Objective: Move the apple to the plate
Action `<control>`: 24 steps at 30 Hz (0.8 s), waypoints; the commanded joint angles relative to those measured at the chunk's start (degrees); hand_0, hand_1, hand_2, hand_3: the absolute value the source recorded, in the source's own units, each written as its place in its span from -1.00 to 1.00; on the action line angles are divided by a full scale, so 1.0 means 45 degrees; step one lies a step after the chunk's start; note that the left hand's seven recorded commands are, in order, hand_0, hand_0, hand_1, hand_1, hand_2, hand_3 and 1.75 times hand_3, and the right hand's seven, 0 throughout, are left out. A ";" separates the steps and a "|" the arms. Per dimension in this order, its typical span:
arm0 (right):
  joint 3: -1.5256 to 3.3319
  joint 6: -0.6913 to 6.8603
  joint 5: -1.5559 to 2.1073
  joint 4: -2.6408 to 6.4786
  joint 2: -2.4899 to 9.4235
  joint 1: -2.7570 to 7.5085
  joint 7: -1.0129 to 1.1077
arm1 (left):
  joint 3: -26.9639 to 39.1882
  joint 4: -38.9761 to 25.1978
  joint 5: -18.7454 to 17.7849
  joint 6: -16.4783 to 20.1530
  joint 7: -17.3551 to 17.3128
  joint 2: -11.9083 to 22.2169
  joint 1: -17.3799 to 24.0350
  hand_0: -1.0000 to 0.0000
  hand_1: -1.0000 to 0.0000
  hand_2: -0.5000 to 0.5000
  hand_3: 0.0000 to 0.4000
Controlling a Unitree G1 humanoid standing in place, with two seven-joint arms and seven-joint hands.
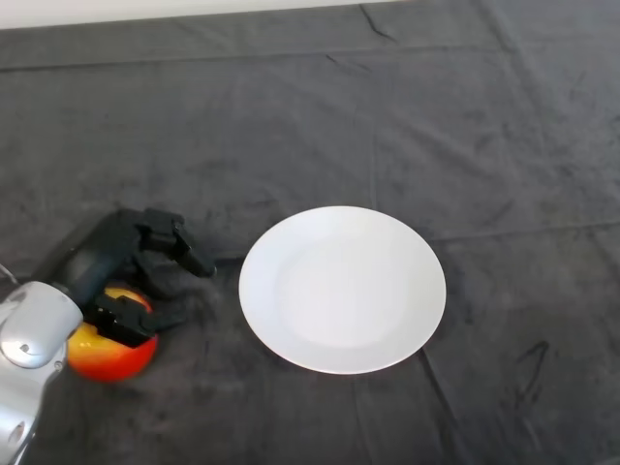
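Observation:
A red and yellow apple (108,356) sits on the dark cloth at the lower left. My left hand (116,254) is on top of it, and the silver-grey arm hides its left side. The thumb (122,324) lies across the apple's top. One finger (170,308) curls down beyond the apple, and the other finger (184,248) sticks out toward the plate. The white round plate (342,289) lies empty in the middle of the view. Its left rim is a short gap to the right of the fingers.
Dark wrinkled cloth (387,116) covers the whole table. A pale strip of its far edge shows along the top of the view.

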 commanded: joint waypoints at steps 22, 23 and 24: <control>-0.0005 0.0166 -0.0012 -0.0074 -0.0074 0.0491 0.0115 | 0.1028 -0.0336 0.0804 -0.0946 0.0119 0.0629 0.0723 1.00 1.00 0.00 -1.00; -0.0005 0.0166 -0.0012 -0.0074 -0.0074 0.0491 0.0115 | 0.1023 -0.0362 0.0880 -0.0821 0.0062 0.0692 0.0766 1.00 1.00 0.00 -1.00; -0.0005 0.0167 -0.0013 -0.0073 -0.0074 0.0490 0.0115 | 0.1014 -0.0414 0.0966 -0.0676 0.0001 0.0756 0.0815 1.00 1.00 0.00 -1.00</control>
